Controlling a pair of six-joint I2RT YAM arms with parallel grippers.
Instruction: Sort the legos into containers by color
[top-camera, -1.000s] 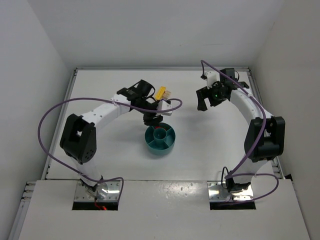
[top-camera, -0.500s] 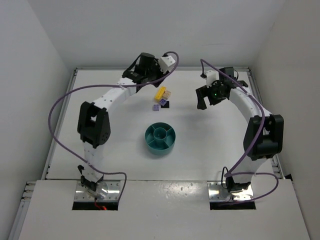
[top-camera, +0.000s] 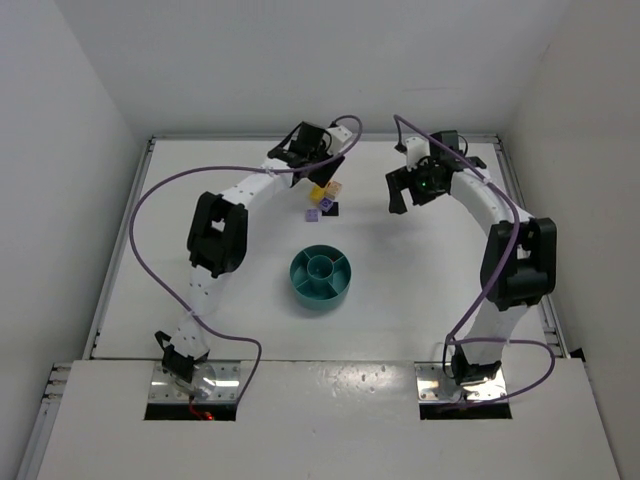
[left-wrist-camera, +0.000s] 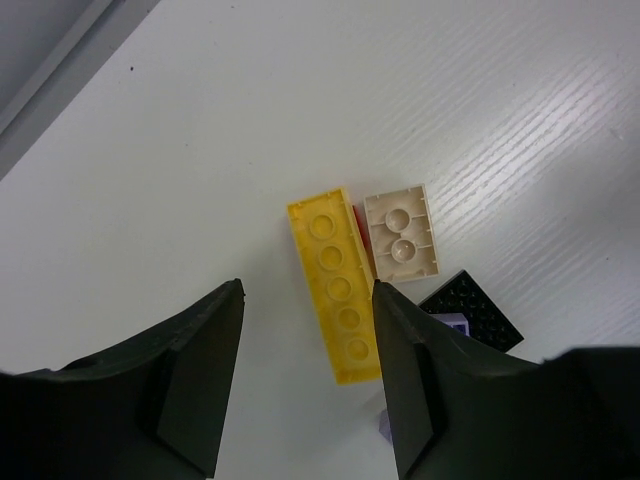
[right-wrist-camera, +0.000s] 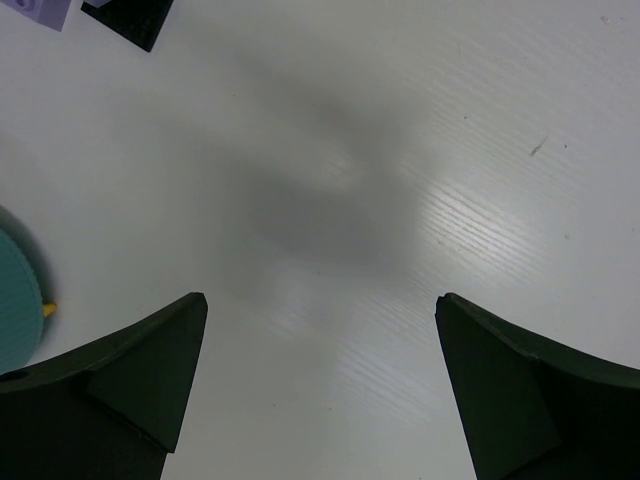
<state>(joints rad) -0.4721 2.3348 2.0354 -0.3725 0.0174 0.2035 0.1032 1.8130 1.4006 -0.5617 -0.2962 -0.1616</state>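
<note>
Hovering over the legos (top-camera: 323, 197) at the teal dish's (top-camera: 321, 279) twelve o'clock, the left gripper (left-wrist-camera: 306, 375) has jaws parted, grasping nothing, beside the yellow brick (left-wrist-camera: 335, 300) on the surface (top-camera: 220, 290). The right gripper (right-wrist-camera: 318, 385) jaws gape wide, empty.

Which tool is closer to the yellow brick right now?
Left. The left tool hangs open right above the yellow brick, its right-hand finger beside the brick. The right tool is open too, off to the brick's right over bare table.

Red brick (left-wrist-camera: 361, 228) mostly hidden between yellow brick (left-wrist-camera: 336, 288) and beige brick (left-wrist-camera: 401, 232).
</note>
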